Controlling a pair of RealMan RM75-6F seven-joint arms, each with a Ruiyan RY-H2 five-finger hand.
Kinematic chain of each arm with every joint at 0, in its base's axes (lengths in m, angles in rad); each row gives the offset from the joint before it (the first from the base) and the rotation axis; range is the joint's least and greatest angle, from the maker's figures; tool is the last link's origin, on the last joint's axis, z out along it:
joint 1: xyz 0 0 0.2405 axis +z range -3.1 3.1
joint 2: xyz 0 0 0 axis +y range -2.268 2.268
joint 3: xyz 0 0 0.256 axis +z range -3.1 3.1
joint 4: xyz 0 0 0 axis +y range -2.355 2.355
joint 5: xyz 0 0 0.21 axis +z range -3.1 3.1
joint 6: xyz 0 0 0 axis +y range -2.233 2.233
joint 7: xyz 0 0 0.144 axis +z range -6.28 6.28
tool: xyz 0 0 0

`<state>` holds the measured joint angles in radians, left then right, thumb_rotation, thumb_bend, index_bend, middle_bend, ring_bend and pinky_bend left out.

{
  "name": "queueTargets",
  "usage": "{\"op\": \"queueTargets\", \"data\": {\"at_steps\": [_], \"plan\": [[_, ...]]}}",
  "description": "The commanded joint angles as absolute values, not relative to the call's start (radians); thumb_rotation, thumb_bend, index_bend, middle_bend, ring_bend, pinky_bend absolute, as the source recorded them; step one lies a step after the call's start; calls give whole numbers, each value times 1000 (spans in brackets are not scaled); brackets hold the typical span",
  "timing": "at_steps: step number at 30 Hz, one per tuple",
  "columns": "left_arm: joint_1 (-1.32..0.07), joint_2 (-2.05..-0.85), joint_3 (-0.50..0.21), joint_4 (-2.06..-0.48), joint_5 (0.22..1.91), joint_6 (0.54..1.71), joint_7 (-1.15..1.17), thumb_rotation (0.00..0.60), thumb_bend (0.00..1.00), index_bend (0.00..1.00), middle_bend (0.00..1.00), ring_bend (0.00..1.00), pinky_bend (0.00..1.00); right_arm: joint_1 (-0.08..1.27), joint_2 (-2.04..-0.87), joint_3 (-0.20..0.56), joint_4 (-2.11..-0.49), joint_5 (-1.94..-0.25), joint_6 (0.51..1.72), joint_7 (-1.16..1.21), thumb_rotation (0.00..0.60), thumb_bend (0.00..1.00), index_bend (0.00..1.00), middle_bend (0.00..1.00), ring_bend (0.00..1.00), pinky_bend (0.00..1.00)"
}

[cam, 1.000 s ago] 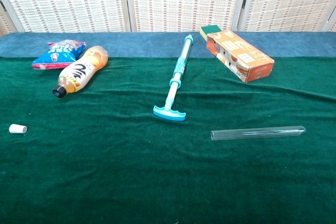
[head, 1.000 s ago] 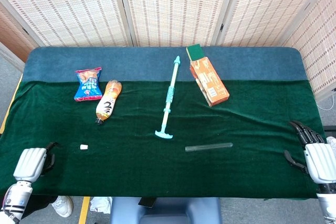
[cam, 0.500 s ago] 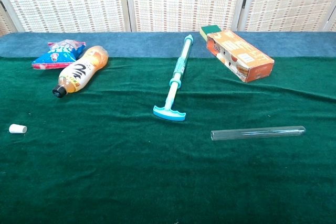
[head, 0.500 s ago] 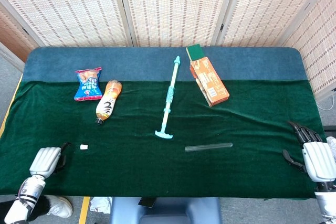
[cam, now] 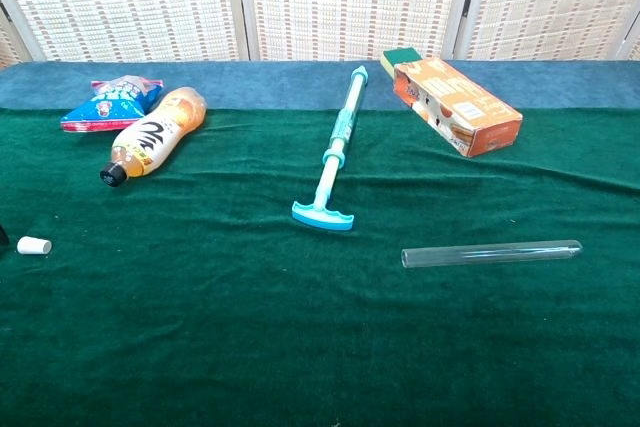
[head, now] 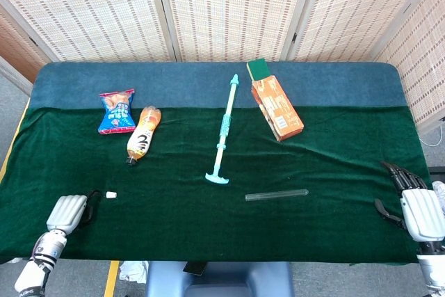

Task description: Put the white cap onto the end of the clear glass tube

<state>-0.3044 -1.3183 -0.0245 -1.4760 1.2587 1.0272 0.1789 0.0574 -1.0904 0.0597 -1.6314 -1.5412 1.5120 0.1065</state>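
The small white cap point(head: 110, 194) point(cam: 34, 245) lies on the green cloth near the front left. The clear glass tube point(head: 277, 195) point(cam: 491, 252) lies flat toward the front right, apart from everything. In the head view my left hand point(head: 68, 212) rests just left of the cap, a short gap away, holding nothing. My right hand point(head: 416, 206) sits at the table's right edge, far from the tube, fingers apart and empty. The chest view shows only a dark fingertip at its left edge.
A teal-handled tool point(head: 222, 133) lies across the middle. An orange drink bottle point(head: 143, 133) and a snack bag point(head: 117, 110) lie at the back left. An orange box point(head: 277, 108) with a green sponge point(head: 259, 69) behind it sits back right.
My left hand has moved right along the front edge toward the white cap. My right hand has barely shifted. The cap and tube have not moved.
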Motion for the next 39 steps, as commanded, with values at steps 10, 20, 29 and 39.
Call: {"op": "queueTargets", "data": {"at_steps": [10,20,29,39], "plan": [[-331,-1326,-19,-1512,1282,1029,200,600,785,289,1000,920,836,53,-1092,60,-1622,-1532,1514,116,600,407,112,211,193,221],[-342,-1313,-12,-1570,1281,1043,251,600,785,291,1000,920,836,54,-1096,61,-1610,-1526,1508,128,600,407,112,213,193,221],[-346,-1307,-1,-1599,1275,1049,276,600,786,295,1000,920,836,56,-1098,61,-1605,-1523,1502,130,600,407,112,213,193,221],[-345,-1298,2,-1618,1279,1070,280,600,786,289,1000,920,836,55,-1100,62,-1599,-1519,1504,135,600,407,112,213,194,221]]}}
